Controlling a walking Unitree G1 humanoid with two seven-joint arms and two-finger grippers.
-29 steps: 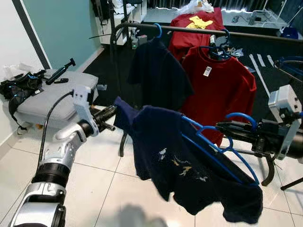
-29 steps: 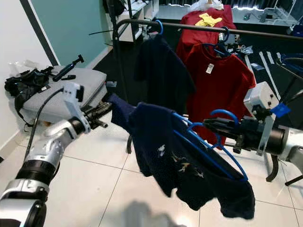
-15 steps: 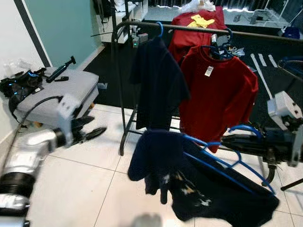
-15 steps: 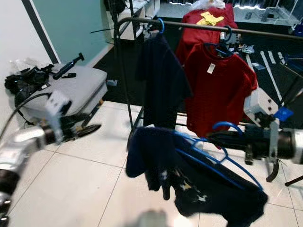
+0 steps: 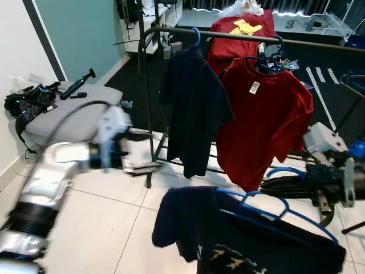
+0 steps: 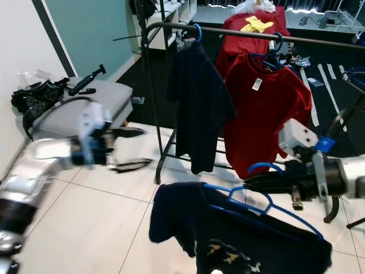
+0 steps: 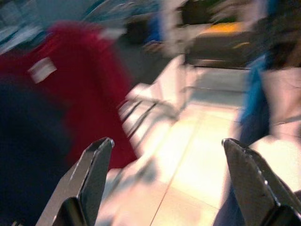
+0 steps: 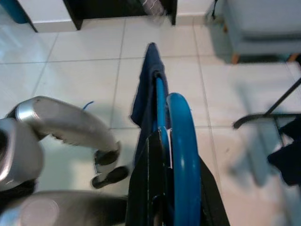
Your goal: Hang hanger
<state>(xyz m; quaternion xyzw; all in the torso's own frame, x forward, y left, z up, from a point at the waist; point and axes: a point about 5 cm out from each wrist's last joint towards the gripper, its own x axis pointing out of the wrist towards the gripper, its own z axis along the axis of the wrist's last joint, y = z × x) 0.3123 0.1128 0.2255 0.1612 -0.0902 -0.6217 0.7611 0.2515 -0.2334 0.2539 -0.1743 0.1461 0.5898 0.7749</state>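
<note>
My right gripper (image 5: 272,186) is shut on the hook end of a blue hanger (image 5: 283,212) that carries a navy printed T-shirt (image 5: 228,240); the shirt droops low over the tiled floor. In the right wrist view the blue hanger (image 8: 180,141) runs straight between the pinched fingers. My left gripper (image 5: 144,152) is open and holds nothing. It hovers left of the clothes rack (image 5: 239,35), close to the rack's upright pole. Its two fingers (image 7: 96,174) stand wide apart in the left wrist view, which is blurred.
On the rack hang a navy T-shirt (image 5: 191,108) on a blue hanger and a red T-shirt (image 5: 265,114); bare bar stretches to the right of them. A grey padded bench (image 5: 63,117) with black gear stands at the left. More red clothing (image 5: 236,31) lies behind the rack.
My left gripper let go of the navy shirt's sleeve and has swung right, toward the rack pole. The shirt on the held hanger has dropped lower and hangs from the right gripper alone.
</note>
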